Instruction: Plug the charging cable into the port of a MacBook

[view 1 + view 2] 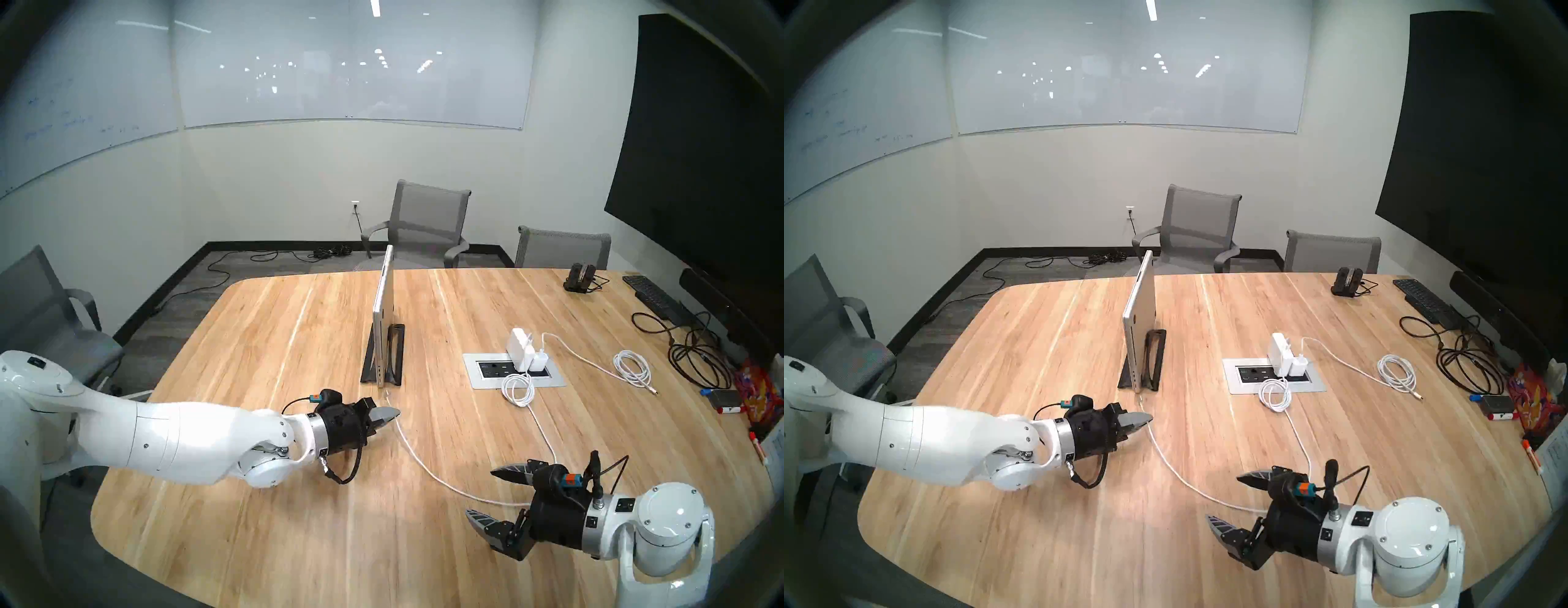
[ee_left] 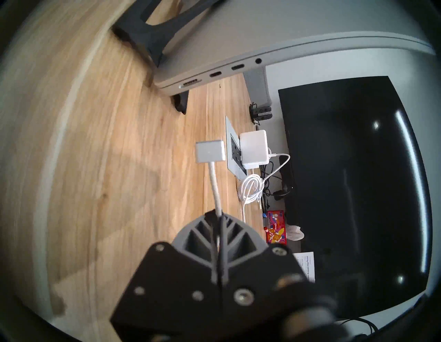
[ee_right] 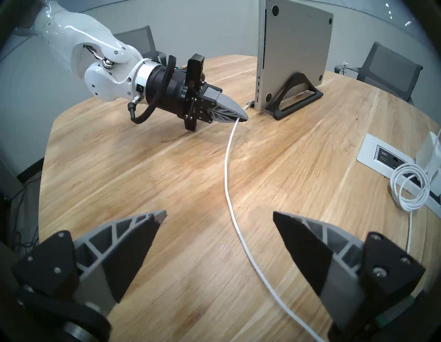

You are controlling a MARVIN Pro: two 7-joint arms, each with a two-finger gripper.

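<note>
Just ahead of my left gripper (image 2: 218,216), which is clenched on the cord of the charging cable (image 2: 216,188), the flat connector (image 2: 210,154) sticks out and points toward the edge of the MacBook (image 2: 214,69), standing in its black stand (image 3: 296,95). I judge the oblong port (image 2: 190,82) lies beyond and slightly to one side, so the connector's flat face must meet it. My right gripper (image 3: 219,222) is spread open, farther away.
</note>
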